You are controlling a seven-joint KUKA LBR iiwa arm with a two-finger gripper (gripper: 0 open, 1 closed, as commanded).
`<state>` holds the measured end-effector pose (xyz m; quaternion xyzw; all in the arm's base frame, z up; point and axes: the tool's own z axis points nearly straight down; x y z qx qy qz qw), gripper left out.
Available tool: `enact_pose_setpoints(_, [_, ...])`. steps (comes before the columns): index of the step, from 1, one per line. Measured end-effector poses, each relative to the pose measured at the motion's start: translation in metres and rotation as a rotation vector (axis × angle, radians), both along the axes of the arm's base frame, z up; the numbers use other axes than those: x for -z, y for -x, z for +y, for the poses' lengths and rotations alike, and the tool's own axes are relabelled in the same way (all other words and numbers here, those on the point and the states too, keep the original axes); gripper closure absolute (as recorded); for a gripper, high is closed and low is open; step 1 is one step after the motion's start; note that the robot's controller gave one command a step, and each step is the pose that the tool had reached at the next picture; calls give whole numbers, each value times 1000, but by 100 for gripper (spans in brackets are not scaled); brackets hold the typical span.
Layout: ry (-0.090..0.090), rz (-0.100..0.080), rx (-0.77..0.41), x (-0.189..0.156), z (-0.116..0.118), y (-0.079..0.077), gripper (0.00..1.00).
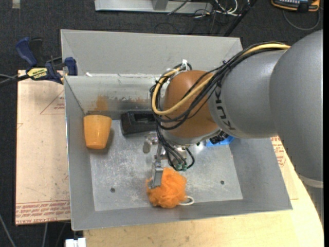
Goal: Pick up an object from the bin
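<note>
My gripper (156,177) hangs below the orange wrist cover, low in the front middle of the bin. Its tip meets the upper left edge of a fluffy orange mesh puff (168,190), which lies near the bin's front wall with a white loop at its right side. Whether the puff is gripped cannot be made out. A black elongated block (136,122) lies just behind the gripper, near the back wall and partly under the arm.
An orange cup (97,131) lies on its side at the left of the bin. A blue thing (220,140) peeks out from under the arm at the right. The arm and its cables cover the back right of the bin.
</note>
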<state>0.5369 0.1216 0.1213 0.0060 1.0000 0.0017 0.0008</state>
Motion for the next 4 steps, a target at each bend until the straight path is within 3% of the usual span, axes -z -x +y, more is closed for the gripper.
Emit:
enact_pose_setpoints(1, [0,-4,-93,43,-34,-5,0])
enact_pose_setpoints(2, [-1,0,-204,52,-65,12,0])
enact_pose_setpoints(4, [-1,-1,-194,50,-123,30,0])
